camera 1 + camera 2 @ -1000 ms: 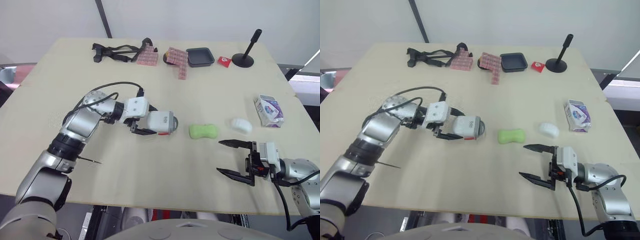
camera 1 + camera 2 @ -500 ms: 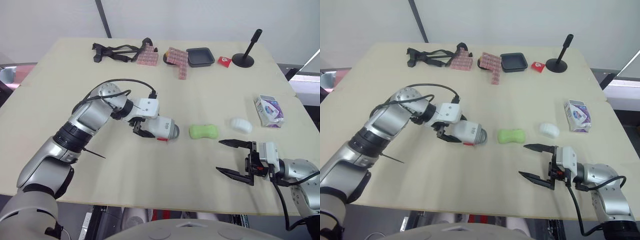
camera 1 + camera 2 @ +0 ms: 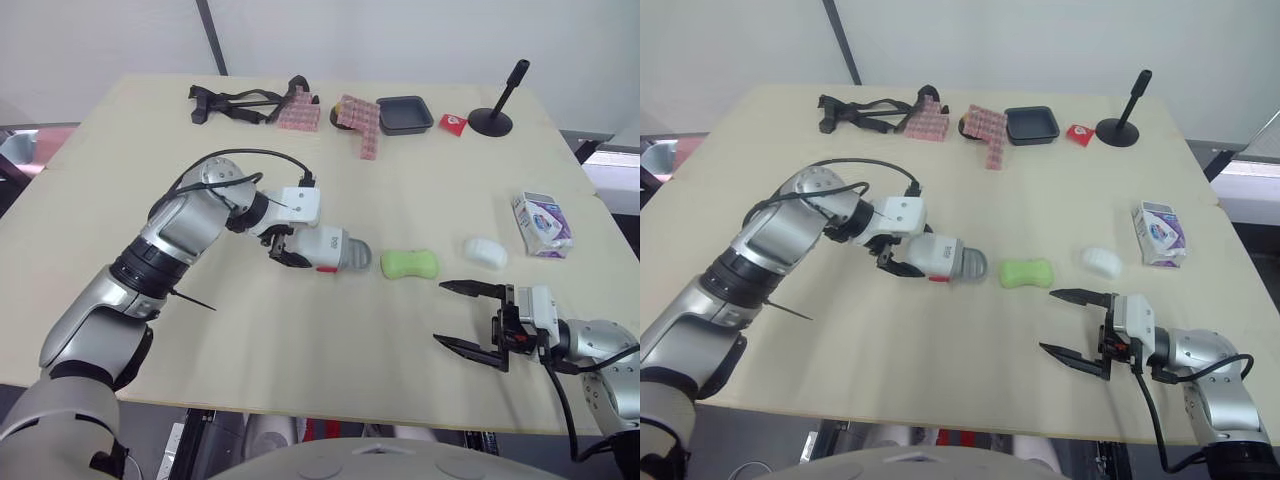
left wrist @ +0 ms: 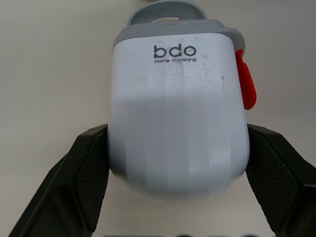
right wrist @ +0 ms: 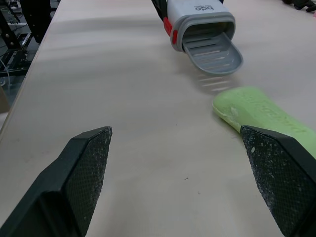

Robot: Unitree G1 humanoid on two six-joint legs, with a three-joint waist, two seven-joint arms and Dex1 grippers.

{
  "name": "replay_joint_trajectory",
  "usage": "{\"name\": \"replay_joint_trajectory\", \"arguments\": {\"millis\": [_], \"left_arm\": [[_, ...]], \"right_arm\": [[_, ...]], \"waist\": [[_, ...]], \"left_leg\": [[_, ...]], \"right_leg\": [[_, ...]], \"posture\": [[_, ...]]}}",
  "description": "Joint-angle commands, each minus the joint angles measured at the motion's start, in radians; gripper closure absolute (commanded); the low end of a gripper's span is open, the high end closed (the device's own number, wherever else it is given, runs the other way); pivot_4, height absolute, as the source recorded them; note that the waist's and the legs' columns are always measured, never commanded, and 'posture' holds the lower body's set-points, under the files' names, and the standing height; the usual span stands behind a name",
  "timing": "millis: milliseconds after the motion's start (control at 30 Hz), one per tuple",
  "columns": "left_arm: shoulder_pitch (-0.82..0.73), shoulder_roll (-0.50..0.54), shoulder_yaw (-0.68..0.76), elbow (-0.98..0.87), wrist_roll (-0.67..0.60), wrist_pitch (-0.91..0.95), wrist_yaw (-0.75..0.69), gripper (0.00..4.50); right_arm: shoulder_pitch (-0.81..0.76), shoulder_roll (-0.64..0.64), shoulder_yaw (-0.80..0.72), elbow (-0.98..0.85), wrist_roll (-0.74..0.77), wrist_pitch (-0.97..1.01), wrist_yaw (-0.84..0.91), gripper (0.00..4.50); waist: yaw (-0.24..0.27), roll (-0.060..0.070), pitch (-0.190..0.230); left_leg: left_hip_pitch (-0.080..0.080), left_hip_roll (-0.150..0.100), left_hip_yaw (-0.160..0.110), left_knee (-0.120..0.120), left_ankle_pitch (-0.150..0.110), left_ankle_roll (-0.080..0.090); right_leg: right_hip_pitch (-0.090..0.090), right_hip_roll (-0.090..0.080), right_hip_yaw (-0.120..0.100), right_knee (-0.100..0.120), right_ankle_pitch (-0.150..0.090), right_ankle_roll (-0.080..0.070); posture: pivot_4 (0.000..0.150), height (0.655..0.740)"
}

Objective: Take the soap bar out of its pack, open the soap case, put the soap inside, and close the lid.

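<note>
Centre frame, the left gripper point(image 3: 291, 251) clamps the white soap case point(image 3: 331, 249) over the pale wooden table point(image 3: 300, 350). Green soap bar point(image 3: 408, 263) lies just right. Lower right, the right gripper point(image 3: 441, 313) gapes wide, empty. Plain white wall point(image 3: 400, 35) behind.

Table point(image 3: 300, 345) with green soap point(image 3: 408, 263), pack point(image 3: 541, 222), tray point(image 3: 405, 114)

Soap case point(image 3: 325, 247): white shell printed "bdo Home Furnishing", red catch on one side, grey slatted tray tongue sticking out of the open end. It is turned on its side, with the rounded closed end pinched between the fingers of the left gripper point(image 4: 177, 140). Green soap bar point(image 3: 408, 263), waisted, lies flat just off the case's open mouth, not touching. White oval bar point(image 3: 484, 252) lies farther out the same way, and the white-and-purple pack point(image 3: 540, 222) lies flat farthest from the case, well apart.
</note>
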Motion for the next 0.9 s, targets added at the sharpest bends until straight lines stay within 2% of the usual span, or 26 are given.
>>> {"name": "replay_joint_trajectory", "arguments": {"millis": [33,500,767,900], "left_arm": [[-0.012,0.013,-0.008,-0.031,0.009,-0.015,-0.009,1.04],[0.054,0.148,0.021,0.070,0.031,-0.190,-0.025,1.04],[0.144,0.133,0.104,0.072,-0.054,-0.262,-0.003,1.04],[0.172,0.128,0.113,0.092,-0.049,-0.296,0.022,1.04]], "right_arm": [[-0.005,-0.005,-0.003,0.000,0.002,-0.019,0.007,0.03],[-0.024,-0.011,0.004,0.026,-0.001,-0.031,0.010,0.03],[-0.034,-0.016,0.004,0.041,-0.004,-0.038,0.017,0.03],[-0.036,-0.023,0.000,0.038,-0.001,-0.034,0.022,0.03]], "waist": [[0.000,0.000,0.000],[-0.001,0.000,0.000],[0.000,0.000,0.000],[0.000,0.000,0.000]], "left_leg": [[0.000,0.000,0.000,0.000,0.000,0.000],[0.000,0.000,-0.001,0.000,0.000,0.000],[-0.001,0.000,-0.002,0.000,0.000,0.000],[-0.001,0.000,-0.002,0.000,0.000,0.000]], "right_leg": [[0.000,0.000,0.000,0.000,0.000,0.000],[0.000,0.000,-0.001,0.000,0.000,0.000],[0.000,0.000,-0.003,-0.001,0.000,0.000],[0.000,-0.001,-0.004,-0.001,0.000,0.000]], "posture": [[0.150,0.7400],[0.150,0.7400],[0.150,0.7400],[0.150,0.7400]]}}
